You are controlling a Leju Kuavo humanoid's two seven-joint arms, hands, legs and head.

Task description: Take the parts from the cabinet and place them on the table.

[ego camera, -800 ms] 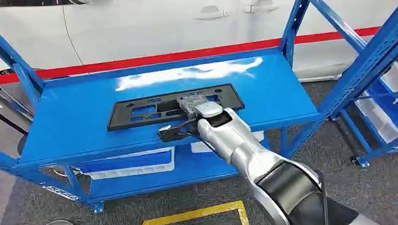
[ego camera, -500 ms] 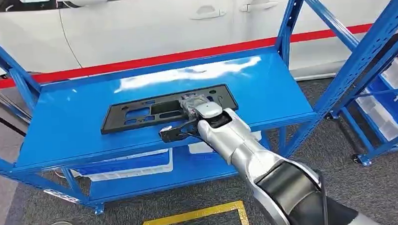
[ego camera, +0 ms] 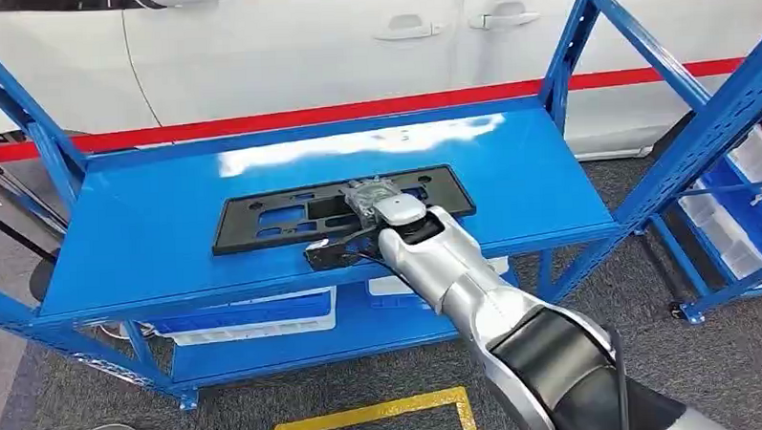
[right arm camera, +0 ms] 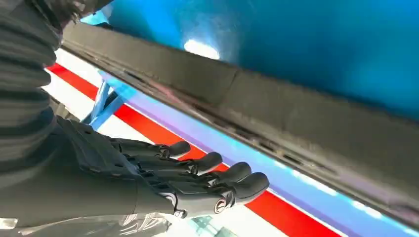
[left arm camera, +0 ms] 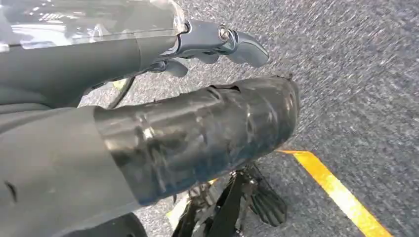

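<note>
Grey carpet (ego camera: 383, 373) with yellow floor tape lay underfoot. Right hand (ego camera: 382, 207) rested over the black part (ego camera: 263, 219) on the blue table (ego camera: 149, 252); fingers (right arm camera: 217, 175) straight, together, clamping nothing. A snagged withdrawal could drag the part. White bins (ego camera: 256, 315) below: contents unseen.

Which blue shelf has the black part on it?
The upper shelf of the rack in front, under the right hand. The lower shelf holds white bins instead.

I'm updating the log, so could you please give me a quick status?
Right hand open over black part. Part flat on blue table. Left hand hanging at side, empty. Nothing blocking.
</note>
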